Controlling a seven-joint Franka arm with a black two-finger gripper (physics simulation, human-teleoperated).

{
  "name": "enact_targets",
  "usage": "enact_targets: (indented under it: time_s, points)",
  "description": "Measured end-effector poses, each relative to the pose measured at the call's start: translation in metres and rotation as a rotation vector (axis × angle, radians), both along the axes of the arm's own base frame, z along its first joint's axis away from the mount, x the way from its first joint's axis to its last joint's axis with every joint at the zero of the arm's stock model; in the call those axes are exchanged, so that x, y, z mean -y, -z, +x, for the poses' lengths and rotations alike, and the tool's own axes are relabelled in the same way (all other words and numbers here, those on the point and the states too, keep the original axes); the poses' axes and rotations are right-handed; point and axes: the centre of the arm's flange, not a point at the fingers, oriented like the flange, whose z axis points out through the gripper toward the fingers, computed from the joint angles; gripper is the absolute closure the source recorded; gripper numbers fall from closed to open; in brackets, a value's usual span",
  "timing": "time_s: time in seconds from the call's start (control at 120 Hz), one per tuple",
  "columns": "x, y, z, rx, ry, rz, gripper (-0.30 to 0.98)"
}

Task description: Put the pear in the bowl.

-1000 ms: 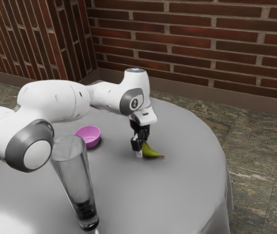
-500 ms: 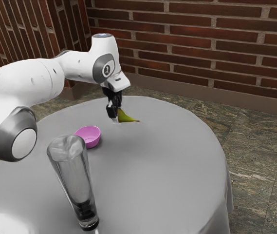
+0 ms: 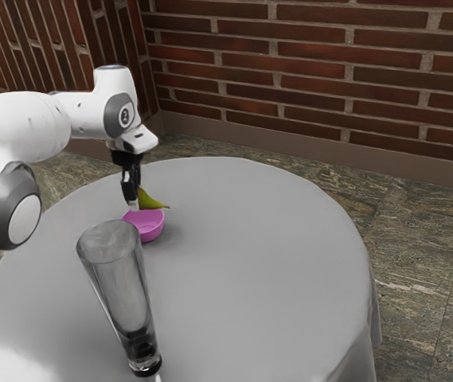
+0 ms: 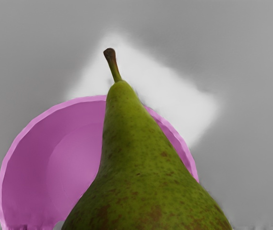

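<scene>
In the exterior view my gripper [image 3: 134, 204] is shut on the green pear [image 3: 151, 200], whose stem end points to the exterior view's right. Both are at the pink bowl [image 3: 151, 231], over its far rim. The wrist view has the pear [image 4: 136, 177] large and close, covering part of the pink bowl [image 4: 74, 158] beneath it. Part of the bowl's inside shows beside the pear, with nothing in it there. The pear's wide end is cut off by that view's edge.
A tall clear glass [image 3: 123, 286] stands on the round grey table [image 3: 258, 278], nearer the camera than the bowl. A brick wall [image 3: 329, 79] rises behind the table.
My gripper has lifted the pear off its spot on the table and carried it toward the exterior view's left, to the bowl. The bowl and the glass have stayed in place.
</scene>
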Motion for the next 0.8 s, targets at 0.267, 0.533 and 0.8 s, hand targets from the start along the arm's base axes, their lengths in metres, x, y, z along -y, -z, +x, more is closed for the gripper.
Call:
enact_targets:
  time_s: [0.267,0.533,0.8]
  points:
    - [-0.014,0.033,0.0,-0.017,-0.036,-0.018,0.43]
    - [-0.015,0.035,0.001,-0.008,-0.04,-0.033,0.16]
    - [0.027,-0.144,-0.023,0.153,-0.005,-0.029,0.04]
